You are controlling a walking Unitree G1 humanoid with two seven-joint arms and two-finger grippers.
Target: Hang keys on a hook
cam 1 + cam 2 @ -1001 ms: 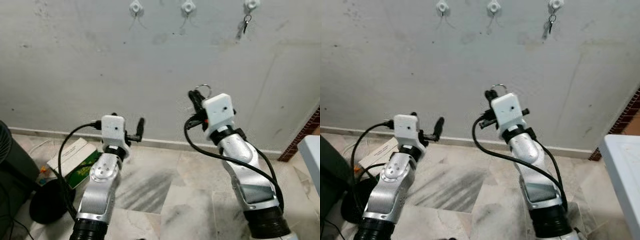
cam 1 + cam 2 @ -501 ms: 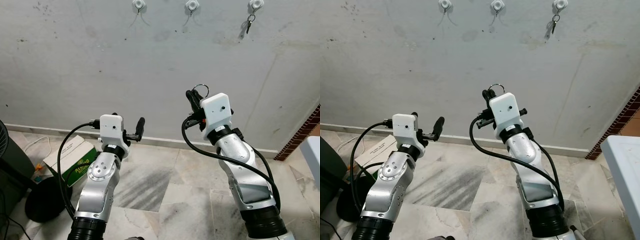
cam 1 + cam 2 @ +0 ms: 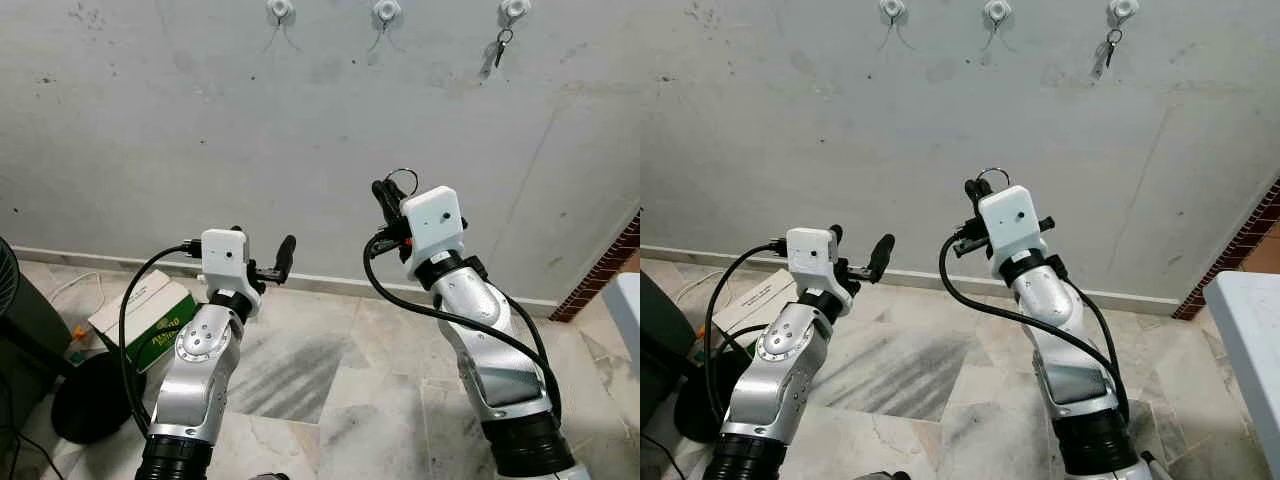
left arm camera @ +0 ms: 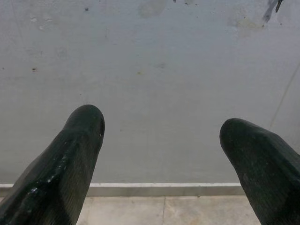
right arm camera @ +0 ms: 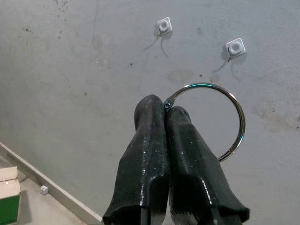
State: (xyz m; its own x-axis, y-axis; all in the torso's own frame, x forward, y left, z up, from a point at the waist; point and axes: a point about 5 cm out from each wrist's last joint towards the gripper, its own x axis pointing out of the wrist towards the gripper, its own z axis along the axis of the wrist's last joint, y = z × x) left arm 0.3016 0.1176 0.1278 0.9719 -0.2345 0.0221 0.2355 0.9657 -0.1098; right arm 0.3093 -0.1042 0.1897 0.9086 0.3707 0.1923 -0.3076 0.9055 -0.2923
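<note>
My right gripper [image 3: 383,192] is raised in front of the grey wall, shut on a metal key ring [image 5: 220,119] that sticks out above its fingertips [image 5: 161,110]. High on the wall are three white hooks: the left hook [image 3: 277,9], the middle hook [image 3: 386,10] and the right hook [image 3: 514,8], which carries a hanging key [image 3: 499,46]. Two of the hooks [image 5: 163,25] [image 5: 234,47] show beyond the ring in the right wrist view. Lower and to the left, my left gripper [image 3: 282,255] is open with nothing between its fingers [image 4: 70,154].
A green and white box [image 3: 150,318] lies on the marble floor by the skirting at the left, next to a dark round object [image 3: 90,400]. A brick edge [image 3: 610,260] and a white surface [image 3: 628,310] stand at the right.
The camera view has shifted slightly, bringing the hooks a little further right in the picture. Both arms hold nearly the same pose, the ring still pinched.
</note>
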